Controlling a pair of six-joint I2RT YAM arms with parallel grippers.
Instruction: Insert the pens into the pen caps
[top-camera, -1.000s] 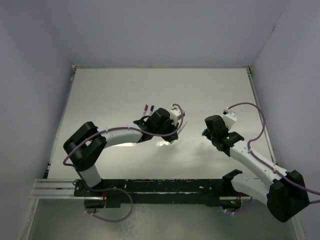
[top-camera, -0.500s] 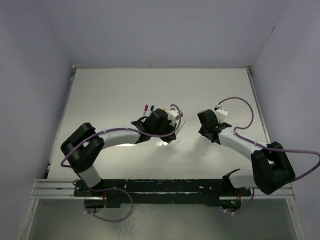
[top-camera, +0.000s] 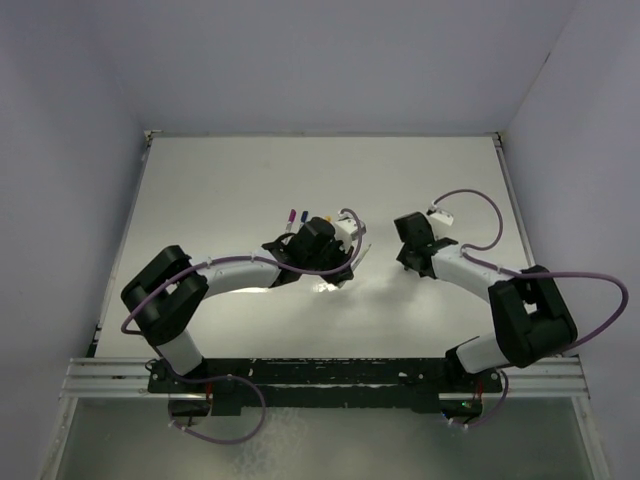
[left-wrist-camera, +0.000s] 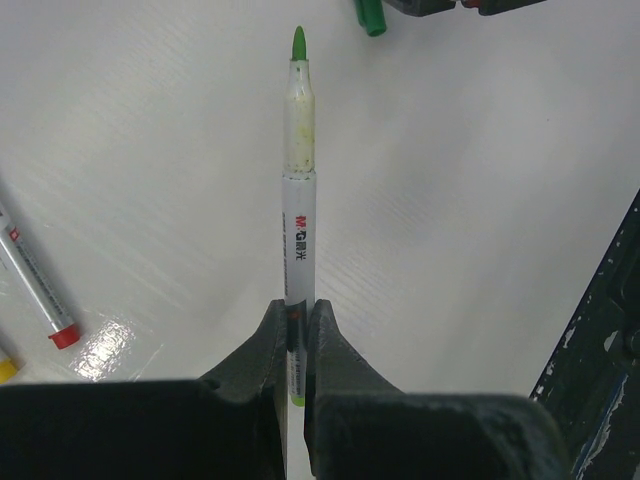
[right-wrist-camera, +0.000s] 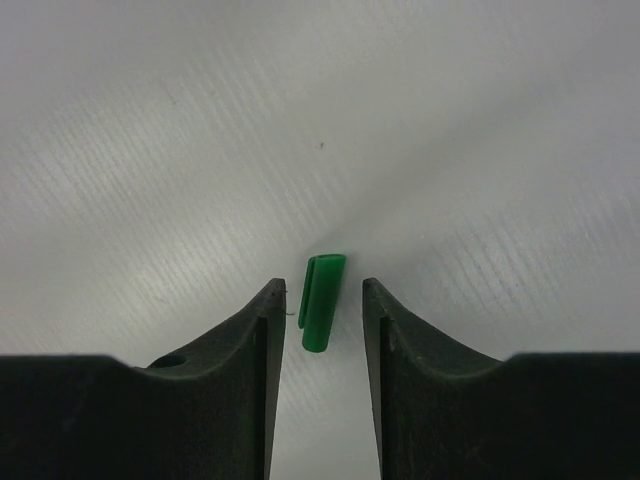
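Your left gripper is clamped on the green pen, with its tip aimed at the green cap but short of it. Your right gripper is open and straddles that cap without touching it. The cap lies flat on the worktop.

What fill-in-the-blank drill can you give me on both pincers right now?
1. The left pincer is shut on a pen whose tip is ____.
2. The right pincer is ____, with a green cap lying on the table between its fingers.
3. In the left wrist view, a second pen lying on the table has a ____ end.
Missing words: green; open; red.
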